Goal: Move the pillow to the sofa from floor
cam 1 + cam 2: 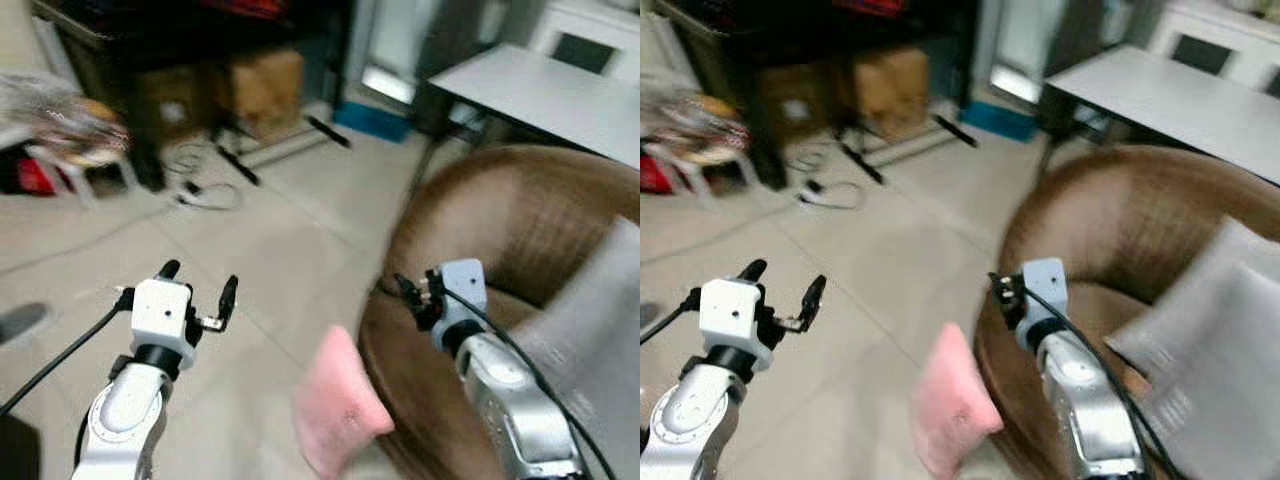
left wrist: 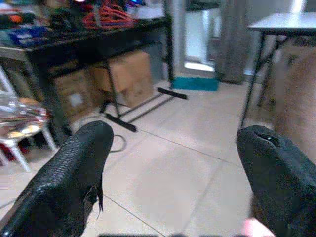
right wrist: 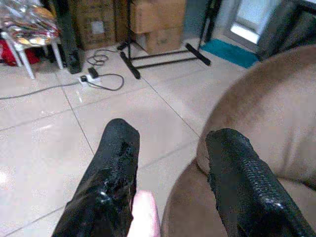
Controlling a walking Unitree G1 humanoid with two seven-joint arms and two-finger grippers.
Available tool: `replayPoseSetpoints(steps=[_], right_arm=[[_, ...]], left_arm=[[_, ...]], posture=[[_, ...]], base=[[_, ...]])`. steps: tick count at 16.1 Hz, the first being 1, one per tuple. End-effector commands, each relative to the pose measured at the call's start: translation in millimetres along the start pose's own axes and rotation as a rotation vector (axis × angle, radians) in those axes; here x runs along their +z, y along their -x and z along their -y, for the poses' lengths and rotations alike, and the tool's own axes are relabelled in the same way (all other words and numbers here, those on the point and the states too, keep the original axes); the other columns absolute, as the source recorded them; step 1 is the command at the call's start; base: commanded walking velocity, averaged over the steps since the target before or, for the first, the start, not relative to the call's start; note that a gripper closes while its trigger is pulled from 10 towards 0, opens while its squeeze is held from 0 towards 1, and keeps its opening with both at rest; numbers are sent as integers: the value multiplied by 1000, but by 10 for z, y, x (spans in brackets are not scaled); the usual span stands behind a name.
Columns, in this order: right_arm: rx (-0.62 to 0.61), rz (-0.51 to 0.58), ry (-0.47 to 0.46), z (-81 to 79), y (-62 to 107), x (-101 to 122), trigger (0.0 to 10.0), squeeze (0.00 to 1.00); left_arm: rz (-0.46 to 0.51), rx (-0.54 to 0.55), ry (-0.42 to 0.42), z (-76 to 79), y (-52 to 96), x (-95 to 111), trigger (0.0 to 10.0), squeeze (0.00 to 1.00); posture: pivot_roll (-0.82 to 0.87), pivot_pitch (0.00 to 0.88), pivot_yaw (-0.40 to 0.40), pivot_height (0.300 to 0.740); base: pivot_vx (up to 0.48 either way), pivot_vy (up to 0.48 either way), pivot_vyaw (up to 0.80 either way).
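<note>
Pink pillow (image 1: 338, 405) down on the tiled floor (image 1: 260, 250), leaning right against the side of the brown sofa (image 1: 520, 220). Left tool (image 1: 200, 287) up over the floor, fingers wide apart, holding nothing. Right tool (image 1: 408, 292) by the sofa edge, fingers spread too, nothing in them. Grey cushion (image 1: 1215, 340) lying on the sofa seat.

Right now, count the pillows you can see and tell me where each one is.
2. A pink pillow stands on the floor against the outer side of the brown sofa, between the two arms. A grey pillow lies on the sofa seat. Others may be hidden.
</note>
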State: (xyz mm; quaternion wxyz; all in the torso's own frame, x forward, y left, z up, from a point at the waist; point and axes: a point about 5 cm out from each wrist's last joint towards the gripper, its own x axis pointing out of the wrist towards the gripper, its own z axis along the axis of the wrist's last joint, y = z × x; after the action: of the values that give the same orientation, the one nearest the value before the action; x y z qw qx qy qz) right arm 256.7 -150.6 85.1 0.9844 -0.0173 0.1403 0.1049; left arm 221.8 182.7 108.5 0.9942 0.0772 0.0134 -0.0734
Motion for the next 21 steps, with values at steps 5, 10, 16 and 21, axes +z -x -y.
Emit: replayPoseSetpoints(steps=[5,10,16,21], right_arm=[[-57,-19,-5,121,23,-46,10000,0],[-134,-30,-28,213,31,-93,10000,0],[-190,-20,-68,271,38,-122,10000,0],[-178,-21,-73,252,23,-117,10000,0]], left_arm=[[-6,-13,1,40,5,-6,10000,0],[-15,-39,1,88,-14,-22,10000,0],[14,-20,-90,45,-48,-32,10000,0],[25,-15,-75,50,-47,-35,10000,0]], posture=[[8,0,-47,740],[6,0,-48,730],[5,0,-49,677],[5,0,-49,633]], base=[[245,0,151],[0,0,0],[0,0,0],[0,0,0]])
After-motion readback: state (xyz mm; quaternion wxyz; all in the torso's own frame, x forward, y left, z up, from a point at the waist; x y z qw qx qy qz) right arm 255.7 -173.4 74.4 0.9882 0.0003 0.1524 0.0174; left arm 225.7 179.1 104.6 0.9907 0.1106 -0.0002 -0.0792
